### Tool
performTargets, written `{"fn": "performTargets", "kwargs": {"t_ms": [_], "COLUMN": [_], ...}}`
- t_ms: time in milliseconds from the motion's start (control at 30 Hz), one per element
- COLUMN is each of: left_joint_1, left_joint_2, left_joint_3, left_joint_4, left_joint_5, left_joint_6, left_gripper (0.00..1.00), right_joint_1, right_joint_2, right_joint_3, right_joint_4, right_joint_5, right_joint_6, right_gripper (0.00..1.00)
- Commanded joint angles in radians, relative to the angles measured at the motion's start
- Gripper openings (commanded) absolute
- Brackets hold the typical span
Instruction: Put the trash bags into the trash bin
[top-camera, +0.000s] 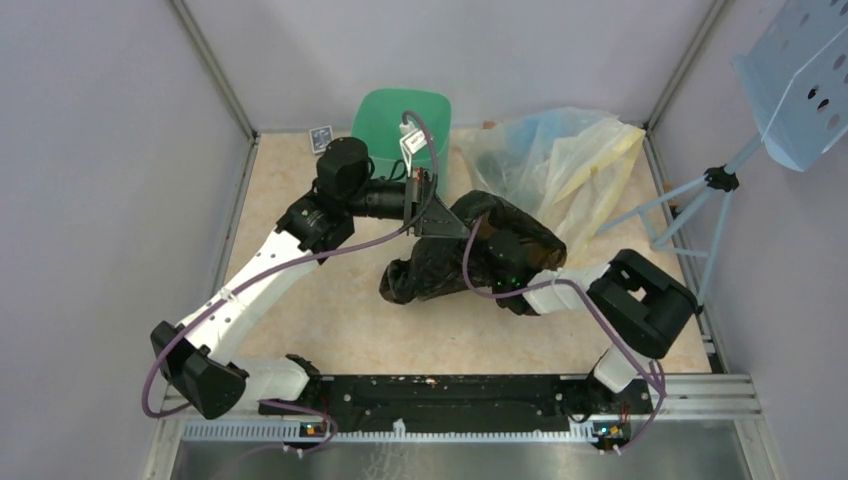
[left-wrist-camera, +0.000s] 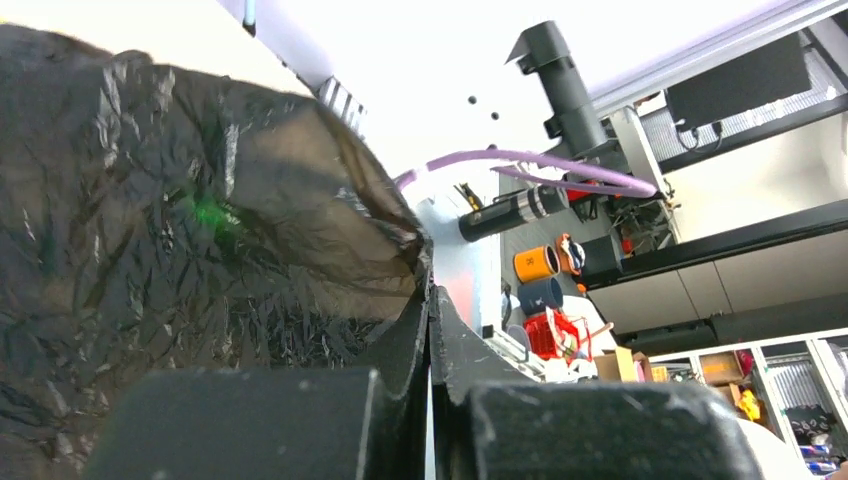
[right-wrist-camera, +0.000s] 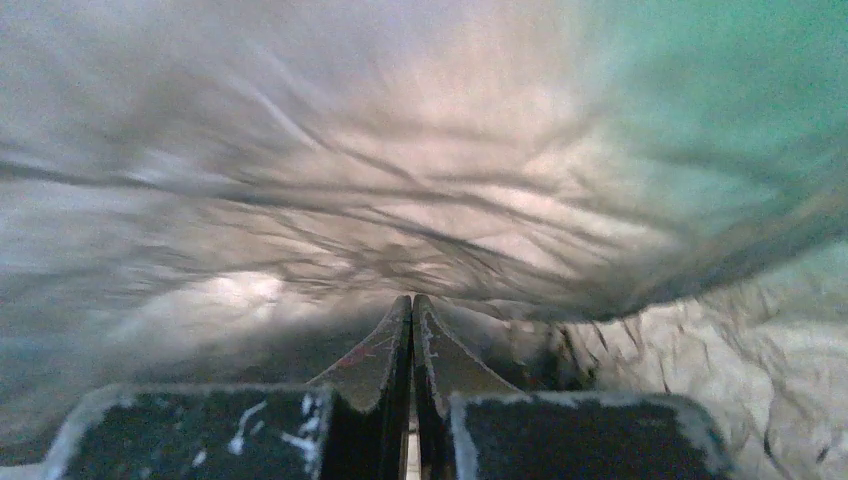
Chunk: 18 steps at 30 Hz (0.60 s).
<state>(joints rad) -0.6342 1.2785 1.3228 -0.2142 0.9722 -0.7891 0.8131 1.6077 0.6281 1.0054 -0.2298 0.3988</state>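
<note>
The black trash bag (top-camera: 440, 268) is held up crumpled above the table's middle, in front of the mint-green trash bin (top-camera: 388, 118), which stands at the back. My left gripper (top-camera: 438, 222) is shut on the bag's upper edge, just in front of the bin. In the left wrist view its jaws (left-wrist-camera: 430, 290) pinch the crinkly black film (left-wrist-camera: 170, 250). My right gripper (right-wrist-camera: 412, 300) is shut, and its tips meet the bag's film (right-wrist-camera: 330, 200), which covers the whole right wrist view. In the top view the bag hides this gripper; only its wrist (top-camera: 508, 262) shows.
Clear and yellowish plastic bags (top-camera: 572, 158) are piled at the back right, next to the bin. A light-blue perforated panel on a tripod (top-camera: 700, 195) stands at the right wall. A small dark card (top-camera: 321, 137) lies left of the bin. Grey walls enclose the table.
</note>
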Motion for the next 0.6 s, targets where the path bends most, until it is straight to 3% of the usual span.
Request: {"fn": "performTargets", "kwargs": {"t_ms": [0,200,367,467,567], "left_joint_1": [-0.004,-0.004,-0.005,-0.005,-0.004], "left_joint_2": [-0.032,-0.050,-0.089,-0.118,-0.130], "left_joint_3": [0.079,0.159,0.160,0.192,0.222], "left_joint_4": [0.206,0.324,0.452,0.410,0.253], "left_joint_5": [0.048,0.112,0.158,0.179,0.174], "left_joint_6": [-0.119,-0.232,-0.338,-0.320,-0.207], "left_gripper": [0.00,0.00,0.00,0.00,0.00], "right_joint_1": [0.029,0.022,-0.038,-0.073,-0.077], "right_joint_2": [0.086,0.151,0.137,0.088,0.020], "right_joint_3": [0.024,0.088,0.051,0.019,-0.006], "right_joint_4": [0.059,-0.159,-0.221,-0.276,-0.305], "right_joint_5": [0.021,0.190,0.349,0.435,0.505], "right_joint_6": [0.022,0.034,0.146,0.174,0.145], "right_gripper": [0.00,0.00,0.00,0.00,0.00]}}
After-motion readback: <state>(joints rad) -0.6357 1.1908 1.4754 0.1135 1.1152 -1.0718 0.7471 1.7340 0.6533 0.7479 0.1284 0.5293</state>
